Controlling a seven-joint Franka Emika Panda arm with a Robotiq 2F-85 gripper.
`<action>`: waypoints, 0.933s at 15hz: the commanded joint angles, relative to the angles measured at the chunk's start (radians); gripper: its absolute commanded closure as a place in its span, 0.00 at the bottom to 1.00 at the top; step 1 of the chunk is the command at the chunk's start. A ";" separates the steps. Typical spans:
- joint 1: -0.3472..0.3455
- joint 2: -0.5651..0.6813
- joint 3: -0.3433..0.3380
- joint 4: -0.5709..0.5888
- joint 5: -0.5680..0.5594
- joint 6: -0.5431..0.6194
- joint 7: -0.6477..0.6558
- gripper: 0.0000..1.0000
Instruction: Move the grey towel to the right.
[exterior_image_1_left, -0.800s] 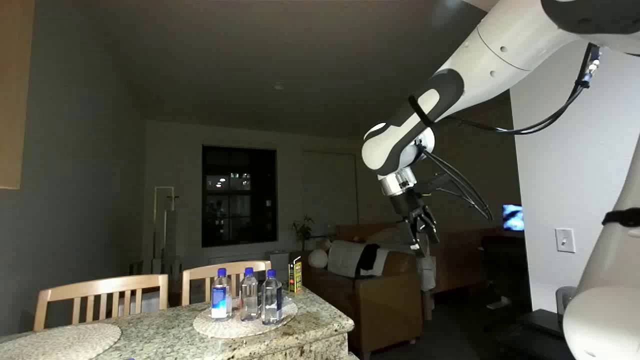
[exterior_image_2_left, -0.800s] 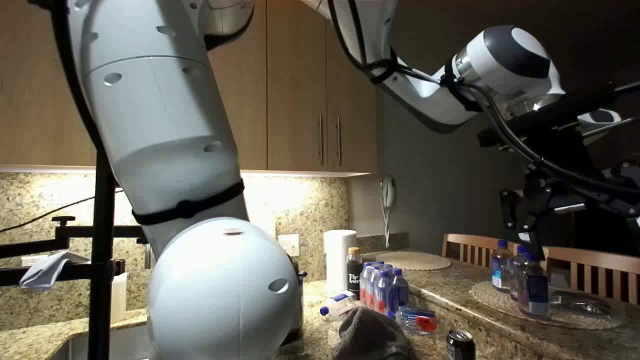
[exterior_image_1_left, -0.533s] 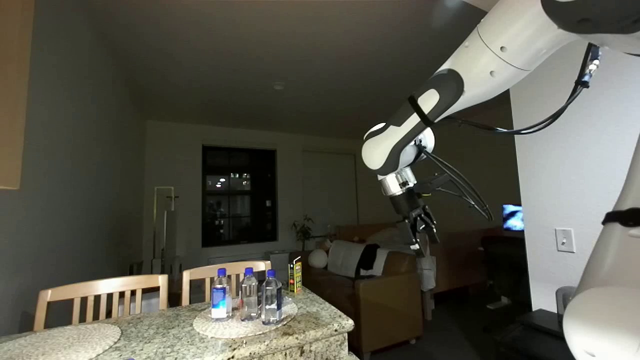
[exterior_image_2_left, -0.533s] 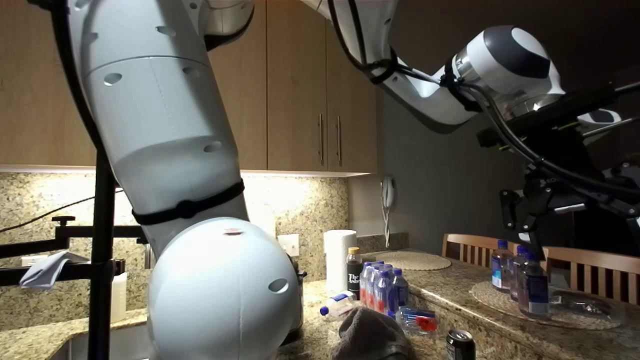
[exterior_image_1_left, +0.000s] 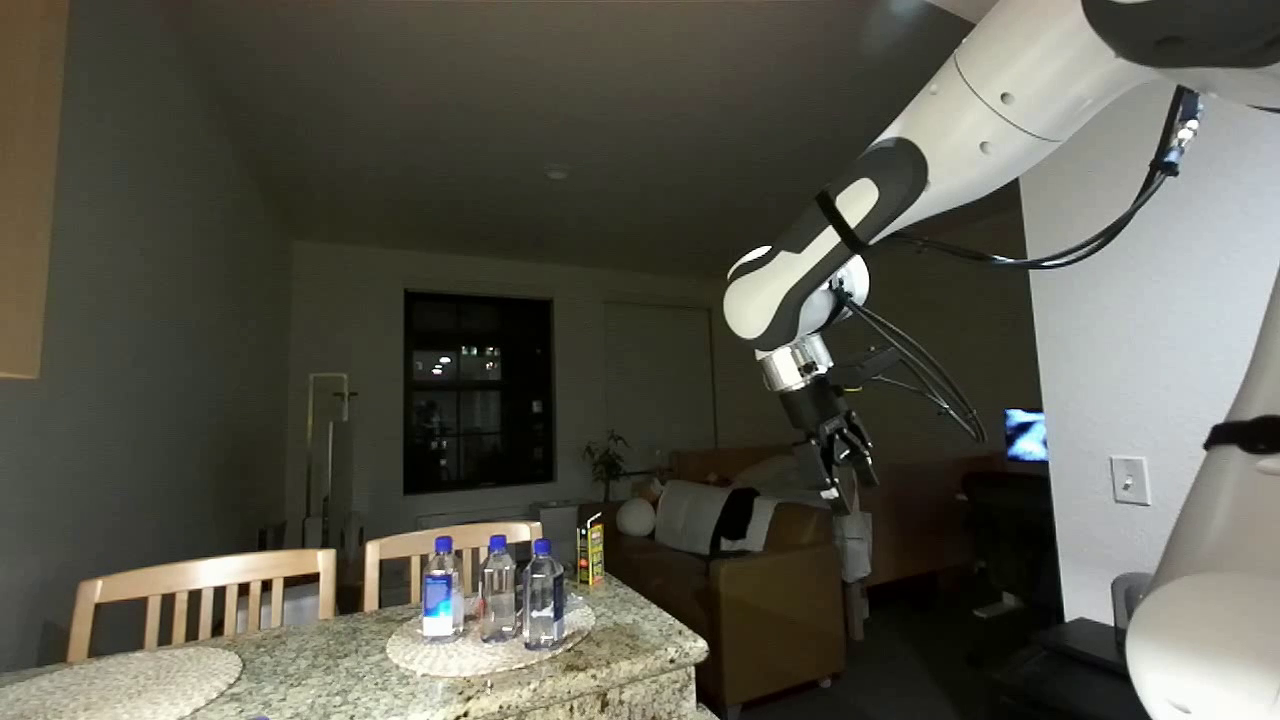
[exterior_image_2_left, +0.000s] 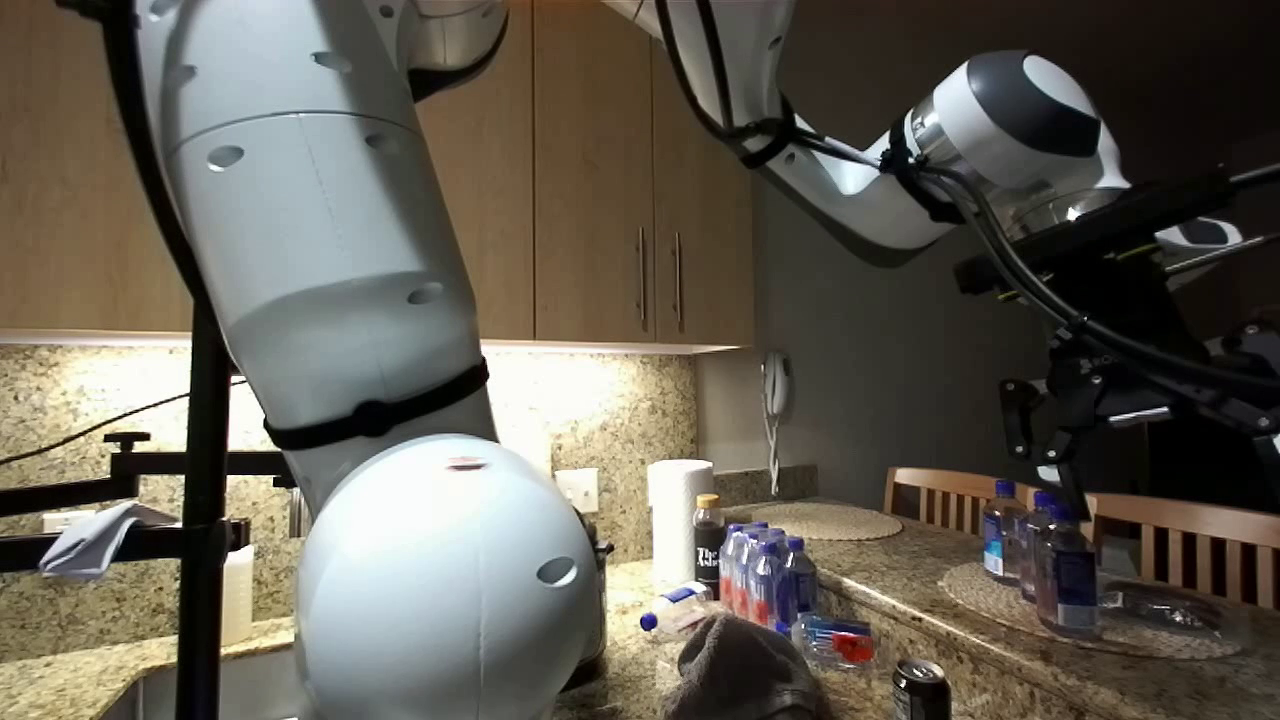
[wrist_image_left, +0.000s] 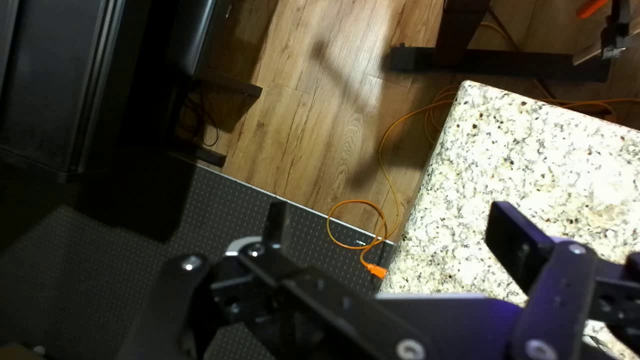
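The grey towel (exterior_image_2_left: 738, 672) lies crumpled on the lower counter in an exterior view, its lower part cut off by the frame edge. It is not seen in the wrist view. My gripper (wrist_image_left: 391, 225) is open and empty, its two fingers wide apart above the counter corner (wrist_image_left: 500, 175) and the dark floor mat. In an exterior view the gripper (exterior_image_1_left: 850, 488) hangs in the air beyond the raised counter's end, well away from the towel and not touching anything.
Clear water bottles (exterior_image_1_left: 543, 597) stand on a round woven mat (exterior_image_1_left: 430, 655) on the raised counter. Near the towel are packed bottles (exterior_image_2_left: 765, 580), a lying bottle (exterior_image_2_left: 835, 640), a dark can (exterior_image_2_left: 920, 690) and a paper towel roll (exterior_image_2_left: 682, 520). An orange cord (wrist_image_left: 385, 175) lies on the floor.
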 joint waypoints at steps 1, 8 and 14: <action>0.010 0.000 -0.009 0.001 -0.002 -0.003 0.002 0.00; 0.010 0.000 -0.009 0.001 -0.002 -0.003 0.002 0.00; 0.048 -0.008 -0.020 -0.015 0.106 0.013 -0.042 0.00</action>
